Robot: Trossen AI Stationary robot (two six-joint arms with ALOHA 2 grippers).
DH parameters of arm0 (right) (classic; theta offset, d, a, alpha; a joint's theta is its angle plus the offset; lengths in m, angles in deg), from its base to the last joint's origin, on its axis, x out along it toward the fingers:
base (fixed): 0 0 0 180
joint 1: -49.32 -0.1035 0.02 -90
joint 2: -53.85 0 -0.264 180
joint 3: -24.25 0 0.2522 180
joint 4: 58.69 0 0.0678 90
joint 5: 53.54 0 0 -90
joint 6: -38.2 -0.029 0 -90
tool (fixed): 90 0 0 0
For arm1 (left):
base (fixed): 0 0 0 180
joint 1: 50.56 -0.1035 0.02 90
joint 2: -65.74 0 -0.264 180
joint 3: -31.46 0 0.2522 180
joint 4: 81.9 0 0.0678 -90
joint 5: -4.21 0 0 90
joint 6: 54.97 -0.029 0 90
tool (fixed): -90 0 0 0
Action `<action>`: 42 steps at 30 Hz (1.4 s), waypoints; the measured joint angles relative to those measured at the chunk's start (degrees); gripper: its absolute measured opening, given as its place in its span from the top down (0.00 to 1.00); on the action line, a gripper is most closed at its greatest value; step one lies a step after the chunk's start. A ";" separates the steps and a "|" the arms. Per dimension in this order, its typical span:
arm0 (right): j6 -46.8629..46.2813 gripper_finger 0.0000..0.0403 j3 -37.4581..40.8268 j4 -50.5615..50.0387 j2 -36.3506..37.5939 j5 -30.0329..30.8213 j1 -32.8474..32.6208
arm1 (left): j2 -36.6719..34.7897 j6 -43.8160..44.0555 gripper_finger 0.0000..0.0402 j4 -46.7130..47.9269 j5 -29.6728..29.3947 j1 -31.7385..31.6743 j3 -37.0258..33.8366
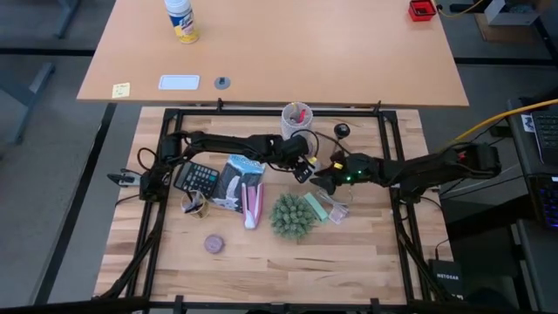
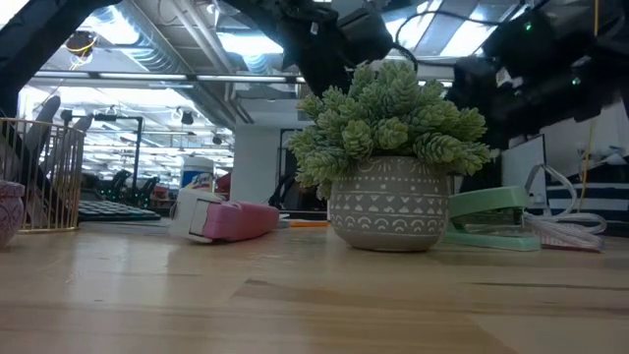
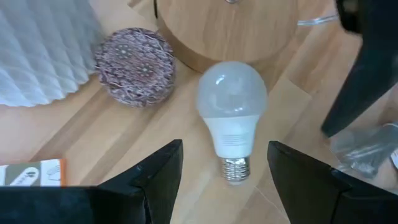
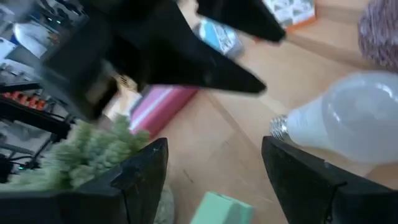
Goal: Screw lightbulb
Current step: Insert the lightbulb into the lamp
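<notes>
The bulb (image 3: 231, 115) lies on its side on the table (image 3: 93, 143), its glass end just beside a round wooden disc (image 3: 227, 28), with a patterned puck (image 3: 135, 66) near it. The left gripper (image 3: 225, 171) hangs over the bulb's screw base, fingers spread and grasping nothing. The right gripper (image 4: 214, 163) is close to the bulb too, fingers released and empty, with the plant (image 1: 291, 215) nearby.

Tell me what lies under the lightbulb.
The lightbulb lies on its side on bare wooden table, between the open left gripper fingers. Its underside is hidden.
</notes>
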 joint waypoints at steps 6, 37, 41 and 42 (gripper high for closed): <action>1.61 0.34 -0.01 -4.92 7.81 0.63 0.07 | 0.96 0.02 0.44 -0.58 -0.09 0.72 0.00; 3.31 0.34 -0.04 -10.10 23.84 1.23 0.11 | 8.86 -1.25 0.44 -10.36 3.68 1.03 -0.06; 3.30 0.34 -0.04 -10.06 23.84 1.23 0.11 | 9.49 -4.00 0.44 -10.64 3.44 0.79 -0.09; 3.31 0.34 -0.04 -10.06 23.84 1.23 0.11 | 9.49 -4.84 0.44 -10.81 3.45 0.79 -0.09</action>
